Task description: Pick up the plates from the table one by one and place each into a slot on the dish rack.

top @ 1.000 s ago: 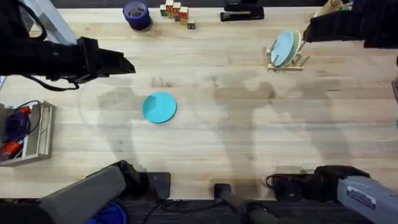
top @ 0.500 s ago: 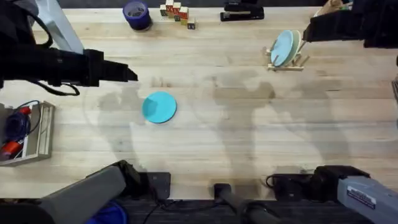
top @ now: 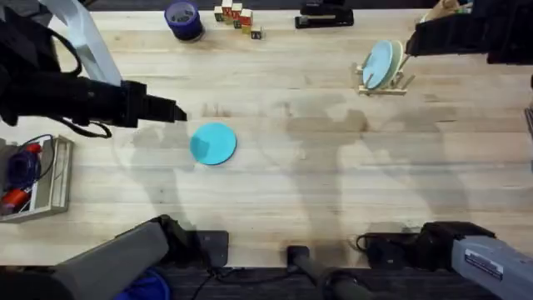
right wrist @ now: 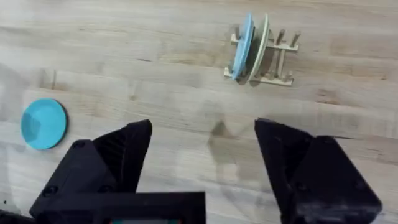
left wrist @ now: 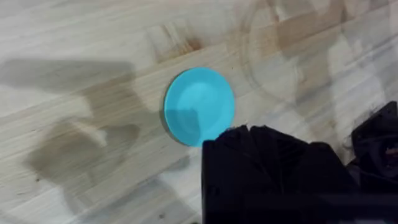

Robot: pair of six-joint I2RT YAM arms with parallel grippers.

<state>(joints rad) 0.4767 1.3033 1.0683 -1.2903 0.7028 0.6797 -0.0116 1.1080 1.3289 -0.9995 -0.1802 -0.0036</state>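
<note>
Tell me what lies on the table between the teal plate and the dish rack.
Nothing: in the overhead view, only bare wood with shadows lies between the teal plate and the dish rack; the right wrist view agrees.

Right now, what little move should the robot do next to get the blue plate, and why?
Probably ease the left gripper a bit farther over and down onto the teal plate. It hangs just beside the plate, which lies flat on the table, while two plates already stand in the dish rack.

We see bright, even light; soft grey shadows on the table (top: 333, 167) beneath the left gripper (top: 179, 112).
</note>
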